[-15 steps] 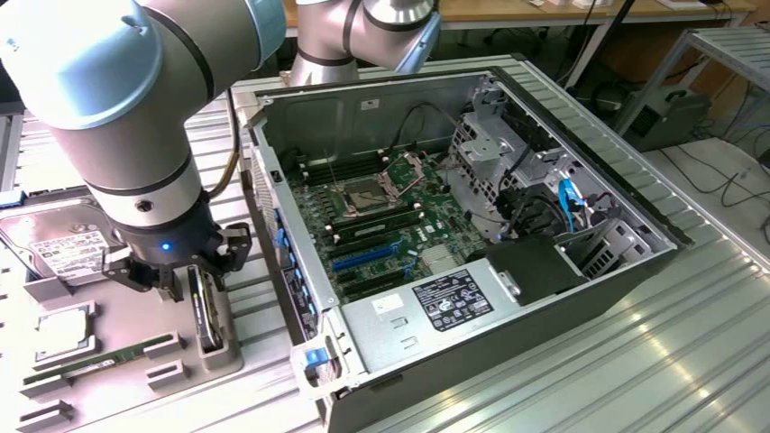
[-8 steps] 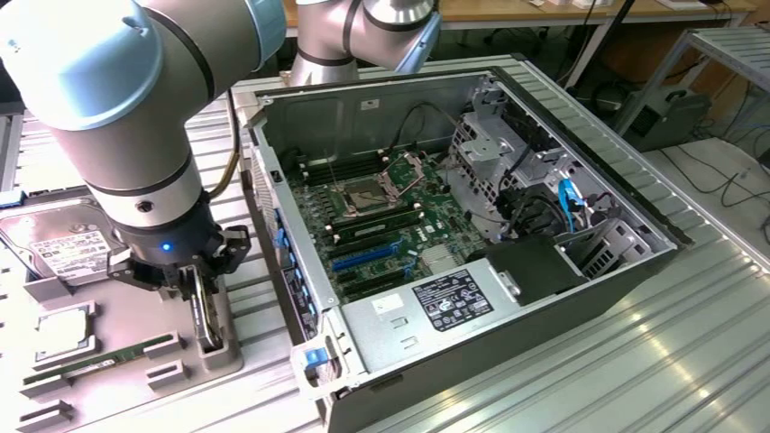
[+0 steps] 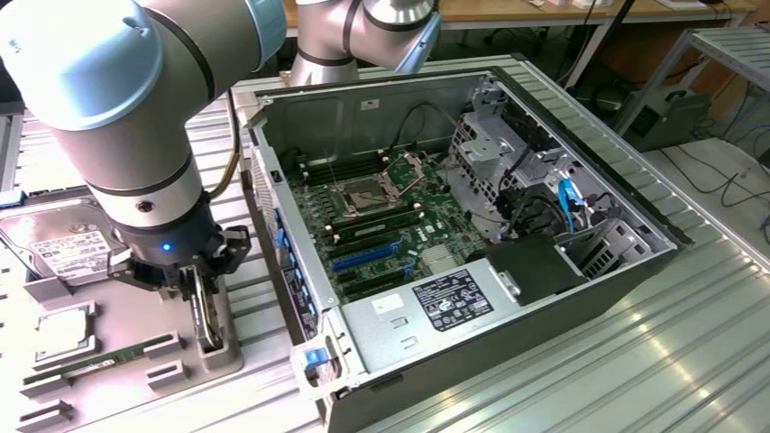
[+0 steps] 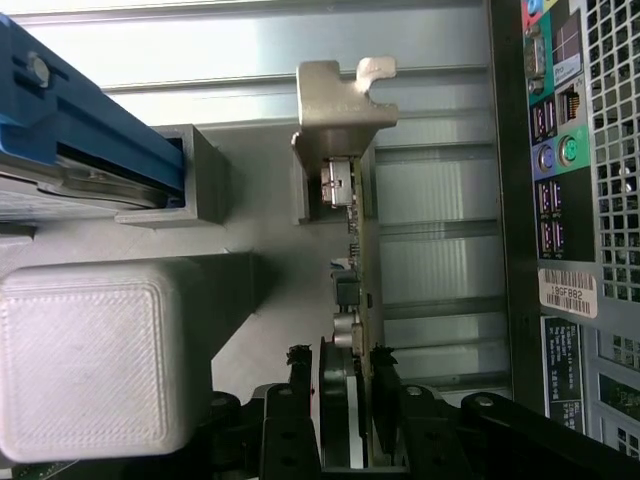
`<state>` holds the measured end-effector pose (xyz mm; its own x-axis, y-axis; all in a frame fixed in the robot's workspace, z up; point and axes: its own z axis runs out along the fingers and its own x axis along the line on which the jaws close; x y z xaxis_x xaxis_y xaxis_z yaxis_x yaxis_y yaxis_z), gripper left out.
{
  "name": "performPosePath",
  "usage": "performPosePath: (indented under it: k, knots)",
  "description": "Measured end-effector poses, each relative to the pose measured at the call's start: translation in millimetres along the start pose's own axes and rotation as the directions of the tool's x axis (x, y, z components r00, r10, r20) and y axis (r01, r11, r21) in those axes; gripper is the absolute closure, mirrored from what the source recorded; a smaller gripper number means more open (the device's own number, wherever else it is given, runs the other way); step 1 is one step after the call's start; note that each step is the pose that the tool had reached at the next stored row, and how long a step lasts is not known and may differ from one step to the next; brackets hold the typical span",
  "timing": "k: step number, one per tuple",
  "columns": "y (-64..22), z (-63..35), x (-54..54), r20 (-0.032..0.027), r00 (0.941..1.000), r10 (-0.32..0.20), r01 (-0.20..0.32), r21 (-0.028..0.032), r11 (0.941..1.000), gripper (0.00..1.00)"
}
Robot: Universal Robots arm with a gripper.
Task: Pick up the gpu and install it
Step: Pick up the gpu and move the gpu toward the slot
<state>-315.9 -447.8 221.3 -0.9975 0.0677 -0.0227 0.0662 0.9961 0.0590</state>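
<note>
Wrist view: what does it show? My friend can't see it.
The gripper is shut on the gpu, seen edge-on, with its silver bracket at the far end. The computer case, ports showing, is beside it.

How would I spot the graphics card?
On the exterior view's left of the open computer case sits a grey parts holder. The gpu stands on edge there, clamped in the gripper. Unlike the flat hard drive and green memory stick, it carries a silver bracket.

Gpu [image 4: 340,185] on edge in the tray [image 3: 224,357], case [image 3: 506,352] to the exterior view's right, memory stick [image 3: 103,354] to its left, hard drive [image 3: 54,239] farther back.
</note>
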Motion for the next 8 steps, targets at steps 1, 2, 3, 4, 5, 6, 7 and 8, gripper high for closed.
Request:
performPosePath:
  k: [1,2,3,4,5,6,7,8]
  knots:
    - [0.0,0.0,0.0,0.0000,1.0000,0.000,0.000,0.0003,1.0000,0.64]
    - [0.1,0.2,-0.1,0.0001,1.0000,0.000,0.000,0.0005,1.0000,0.64]
    - [0.1,0.2,-0.5,0.0001,1.0000,0.000,0.000,0.0005,1.0000,0.64]
    - [0.1,0.3,-1.1,0.0000,1.0000,0.000,0.000,0.0006,1.0000,0.64]
    - [0.1,0.3,-1.8,-0.0001,1.0000,0.000,0.000,0.0007,1.0000,0.64]
    - [0.2,0.4,-2.6,0.0000,1.0000,0.000,0.000,0.0006,1.0000,0.64]
    - [0.3,0.5,-3.6,0.0000,1.0000,0.000,0.000,0.0006,1.0000,0.64]
    - [0.4,0.6,-4.9,0.0000,1.0000,0.000,0.000,0.0006,1.0000,0.64]
